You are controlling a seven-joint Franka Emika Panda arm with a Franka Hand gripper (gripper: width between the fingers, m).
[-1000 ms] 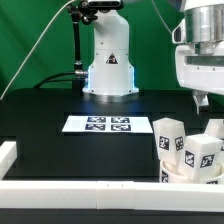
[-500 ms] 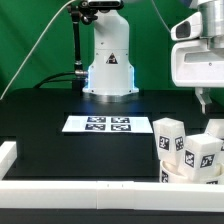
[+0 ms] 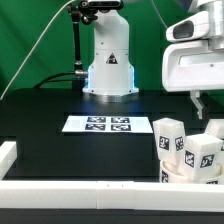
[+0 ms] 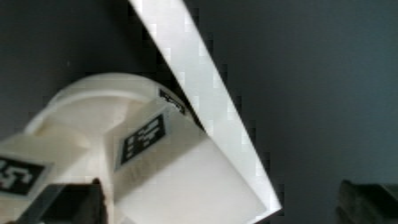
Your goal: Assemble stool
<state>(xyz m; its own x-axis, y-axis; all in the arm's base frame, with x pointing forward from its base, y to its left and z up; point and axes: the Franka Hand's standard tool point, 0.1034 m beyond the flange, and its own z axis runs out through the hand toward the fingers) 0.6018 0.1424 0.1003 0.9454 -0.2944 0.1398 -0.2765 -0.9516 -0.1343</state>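
The white stool stands at the exterior view's lower right: the round seat [image 3: 181, 173] carries three upright blocky legs with tags [image 3: 169, 138] [image 3: 202, 157] [image 3: 216, 131]. My gripper [image 3: 199, 106] hangs above the stool, clear of the legs, and holds nothing. In the wrist view its dark fingers [image 4: 57, 203] stand wide apart at the frame's lower corners, open. Below them I see a rounded white stool part with tags [image 4: 98, 110] and a blocky white leg top [image 4: 196, 185]. How the legs sit in the seat is hidden.
The marker board [image 3: 107, 124] lies mid-table. Long white border rails run along the front [image 3: 80, 190] and the exterior view's left [image 3: 8, 152]; one crosses the wrist view [image 4: 187, 60]. The robot base [image 3: 108, 65] stands at the back.
My gripper has shifted a little toward the exterior view's left above the stool. The stool parts have not moved.
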